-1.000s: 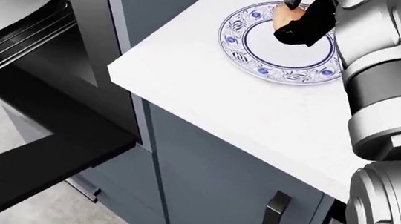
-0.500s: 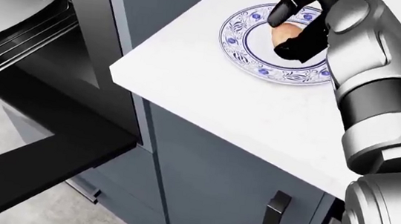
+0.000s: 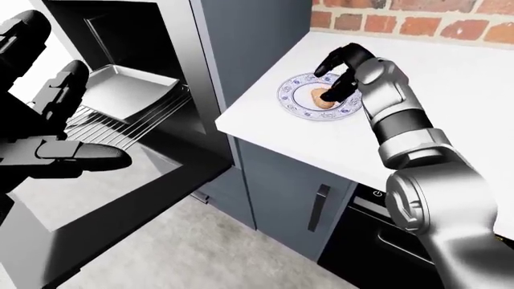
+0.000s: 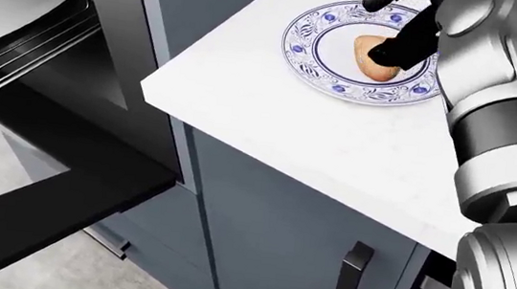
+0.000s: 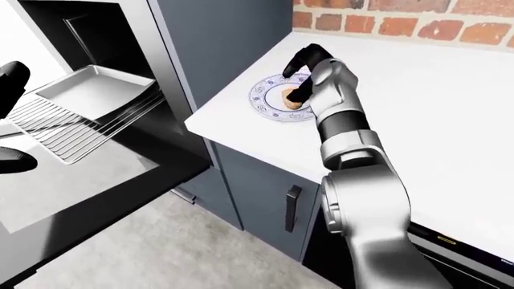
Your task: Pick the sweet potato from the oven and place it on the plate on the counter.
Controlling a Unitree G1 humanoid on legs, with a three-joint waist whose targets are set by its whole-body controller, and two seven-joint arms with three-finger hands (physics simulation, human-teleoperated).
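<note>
Under the black right hand (image 4: 401, 29), the plate (image 4: 307, 45) is white with a blue floral rim, and the sweet potato (image 4: 368, 62) on it is tan-orange. The counter (image 4: 272, 110) beneath is plain white, and the wall (image 3: 417, 21) beyond the hand is red brick.

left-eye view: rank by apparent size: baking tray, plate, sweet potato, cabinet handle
1. baking tray
2. plate
3. cabinet handle, nearer the camera, so only apparent
4. sweet potato, partly hidden by the right hand

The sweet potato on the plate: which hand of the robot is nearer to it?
Right. The right hand is directly over the sweet potato on the plate, fingers open. The left hand is far left, before the open oven.
</note>
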